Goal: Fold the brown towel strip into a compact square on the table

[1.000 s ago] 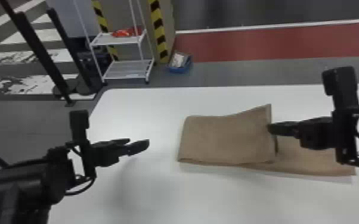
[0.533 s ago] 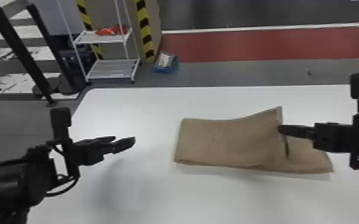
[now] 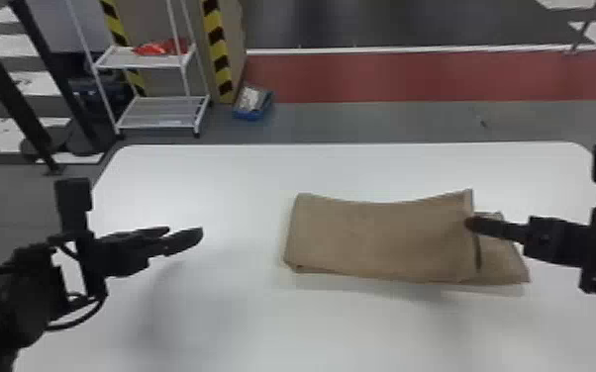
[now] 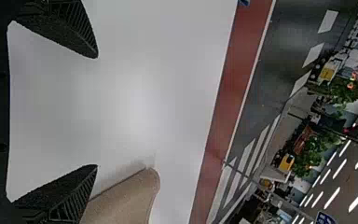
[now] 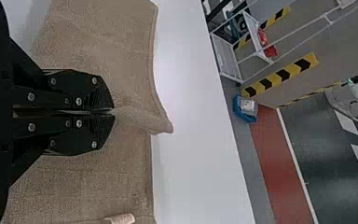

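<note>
Space separates my left gripper (image 3: 184, 231), its fingers spread above the white table (image 3: 213, 321), from the brown towel strip (image 3: 381, 237) to its right. I see the towel doubled over on the tabletop, with its lower layer poking out on the right, under my right gripper (image 3: 470, 223). On that side I have the fingers pinching the upper layer's raised right edge.

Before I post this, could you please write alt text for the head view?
The right gripper pinches a raised edge of a partly folded brown towel on a white table, while the open left gripper hovers to the towel's left.
</note>
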### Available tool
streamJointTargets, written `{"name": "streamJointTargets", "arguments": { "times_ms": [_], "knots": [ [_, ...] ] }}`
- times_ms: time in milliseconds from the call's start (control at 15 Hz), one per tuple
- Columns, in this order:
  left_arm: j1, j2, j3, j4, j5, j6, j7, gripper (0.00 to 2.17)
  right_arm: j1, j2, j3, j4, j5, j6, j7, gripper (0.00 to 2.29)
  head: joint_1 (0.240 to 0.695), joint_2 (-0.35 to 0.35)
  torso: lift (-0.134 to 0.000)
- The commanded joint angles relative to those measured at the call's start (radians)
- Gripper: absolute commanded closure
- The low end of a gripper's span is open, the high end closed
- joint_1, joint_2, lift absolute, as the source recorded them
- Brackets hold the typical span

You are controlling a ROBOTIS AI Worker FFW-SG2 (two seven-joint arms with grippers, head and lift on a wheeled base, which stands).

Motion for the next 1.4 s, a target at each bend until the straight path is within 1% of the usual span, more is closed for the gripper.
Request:
{"name": "streamJointTargets", "arguments": {
  "times_ms": [0,67,133,200,267,333,400,467,533,600,667,733,800,867,1000,1067,1133,1200,1333],
  "knots": [
    [0.000,-0.002,-0.005,0.004,0.000,-0.005,0.002,0.04,-0.036,0.004,-0.053,-0.020,-0.035,0.069,0.009,1.09,0.695,0.047,-0.124],
    [0.000,-0.002,-0.005,0.011,0.001,-0.008,0.002,0.04,-0.039,0.004,-0.063,-0.013,-0.024,0.069,0.008,1.09,0.695,0.040,-0.124],
    [0.002,-0.004,-0.005,0.015,0.000,-0.017,0.000,0.04,-0.034,0.004,-0.053,0.030,-0.005,0.038,0.008,1.09,0.695,0.030,-0.124],
    [0.000,-0.004,-0.005,0.018,0.000,-0.020,0.000,0.04,-0.031,0.004,-0.061,0.030,-0.002,0.026,0.009,1.09,0.695,0.025,-0.124],
    [0.000,-0.004,-0.005,0.018,0.001,-0.023,0.002,0.04,-0.040,0.004,-0.087,0.006,-0.039,0.059,0.011,1.09,0.695,0.021,-0.124],
    [0.000,-0.004,-0.005,0.017,0.001,-0.026,0.000,0.04,-0.048,0.004,-0.119,-0.020,-0.051,0.093,0.012,1.09,0.695,0.018,-0.124],
    [0.000,-0.004,-0.005,0.018,0.001,-0.026,0.000,0.04,-0.040,0.004,-0.135,-0.017,-0.051,0.087,0.012,1.09,0.695,0.012,-0.124],
    [0.000,-0.005,-0.005,0.018,0.001,-0.026,-0.002,0.04,-0.031,0.004,-0.133,0.001,-0.036,0.072,0.012,1.09,0.695,0.008,-0.124],
    [0.000,-0.005,-0.007,0.018,0.001,-0.026,-0.002,0.04,-0.027,0.004,-0.142,-0.013,-0.051,0.084,0.014,1.09,0.695,0.002,-0.124],
    [-0.003,-0.005,-0.010,0.020,0.001,-0.029,0.000,0.04,-0.048,0.004,-0.181,-0.068,-0.097,0.130,0.017,1.09,0.695,-0.003,-0.124],
    [-0.003,-0.005,-0.010,0.020,0.001,-0.029,-0.002,0.04,-0.060,0.004,-0.213,-0.091,-0.096,0.167,0.018,1.09,0.695,-0.007,-0.124],
    [-0.001,-0.005,-0.010,0.021,0.001,-0.029,-0.002,0.04,-0.056,0.004,-0.219,-0.057,-0.088,0.158,0.018,1.09,0.695,-0.014,-0.124],
    [-0.001,-0.007,-0.011,0.023,0.001,-0.029,-0.002,0.04,-0.048,0.004,-0.201,-0.010,-0.068,0.112,0.018,1.09,0.695,-0.020,-0.124],
    [-0.001,-0.007,-0.015,0.021,0.000,-0.029,-0.002,0.04,-0.063,0.004,-0.195,0.029,-0.045,0.105,0.018,1.09,0.695,-0.026,-0.124],
    [0.005,-0.008,-0.016,0.017,0.000,-0.029,-0.003,0.04,-0.094,0.004,-0.192,0.075,-0.024,0.109,0.018,1.09,0.695,-0.031,-0.124],
    [0.009,-0.007,-0.015,0.017,0.000,-0.029,-0.005,0.04,-0.093,0.004,-0.193,0.075,-0.027,0.109,0.020,1.09,0.695,-0.034,-0.124],
    [0.009,-0.004,-0.010,0.021,0.000,-0.029,-0.005,0.04,-0.099,0.004,-0.207,0.053,-0.055,0.142,0.020,1.09,0.695,-0.037,-0.124],
    [0.009,-0.002,-0.005,0.023,0.000,-0.029,-0.003,0.04,-0.108,0.004,-0.239,0.013,-0.079,0.169,0.020,1.09,0.695,-0.037,-0.124],
    [0.009,-0.005,-0.002,0.024,0.000,-0.029,-0.005,0.04,-0.091,0.004,-0.265,0.006,-0.081,0.169,0.021,1.09,0.695,-0.032,-0.124]
  ]
}}
